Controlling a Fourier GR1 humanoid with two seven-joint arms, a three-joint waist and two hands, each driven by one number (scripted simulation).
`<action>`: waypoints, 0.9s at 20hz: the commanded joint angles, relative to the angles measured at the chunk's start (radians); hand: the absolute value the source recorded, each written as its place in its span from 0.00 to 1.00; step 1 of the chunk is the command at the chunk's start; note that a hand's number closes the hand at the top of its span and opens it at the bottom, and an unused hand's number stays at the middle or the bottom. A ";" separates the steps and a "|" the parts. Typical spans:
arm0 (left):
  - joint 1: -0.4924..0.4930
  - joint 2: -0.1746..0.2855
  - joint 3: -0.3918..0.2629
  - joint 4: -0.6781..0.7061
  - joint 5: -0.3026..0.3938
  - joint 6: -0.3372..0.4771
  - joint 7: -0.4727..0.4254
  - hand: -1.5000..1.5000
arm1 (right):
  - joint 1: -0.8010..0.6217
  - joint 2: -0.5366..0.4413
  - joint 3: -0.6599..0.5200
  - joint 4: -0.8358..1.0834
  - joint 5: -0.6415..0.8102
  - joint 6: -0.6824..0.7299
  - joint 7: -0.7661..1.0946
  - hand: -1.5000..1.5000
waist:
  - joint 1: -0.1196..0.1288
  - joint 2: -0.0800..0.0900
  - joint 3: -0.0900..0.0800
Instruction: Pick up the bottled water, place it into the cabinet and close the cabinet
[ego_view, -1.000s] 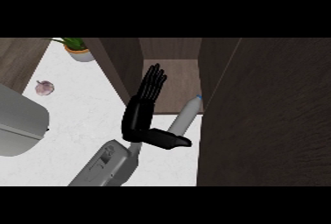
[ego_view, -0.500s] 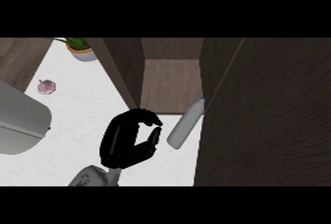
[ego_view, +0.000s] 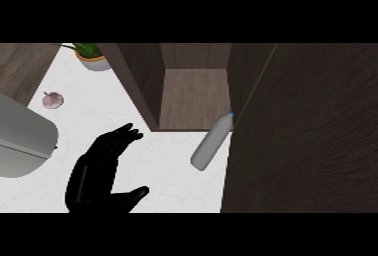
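Opaque grey bottled water (ego_view: 212, 142) on white worktop (ego_view: 170, 175), at near lip of open cabinet (ego_view: 193, 95), just beside dark door (ego_view: 310, 130). Long axis near-left to far-right, cap at far end. Lies right of left hand (ego_view: 103, 170), apart, untouched. Hand spread flat, thumb out, holding nothing. Right hand unseen. Next, likely: reach right, close across bottle's axis.

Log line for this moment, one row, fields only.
left hand open, holding nothing | bottled water on counter beside cabinet door, unheld | cabinet open | right hand not in view
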 joint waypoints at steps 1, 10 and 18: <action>0.060 0.049 0.090 -0.030 0.067 -0.043 -0.014 0.00 | 0.021 -0.036 0.061 -0.175 0.158 0.022 0.029 1.00 | -0.011 0.000 -0.001; 0.204 0.125 0.163 -0.129 0.188 -0.125 0.010 0.00 | -0.068 -0.119 0.272 -0.203 0.219 0.064 0.141 1.00 | 0.019 -0.010 -0.008; 0.280 0.210 0.247 -0.137 0.246 -0.242 -0.009 0.00 | -0.126 -0.094 0.396 -0.155 0.166 -0.005 0.200 1.00 | 0.056 0.000 -0.014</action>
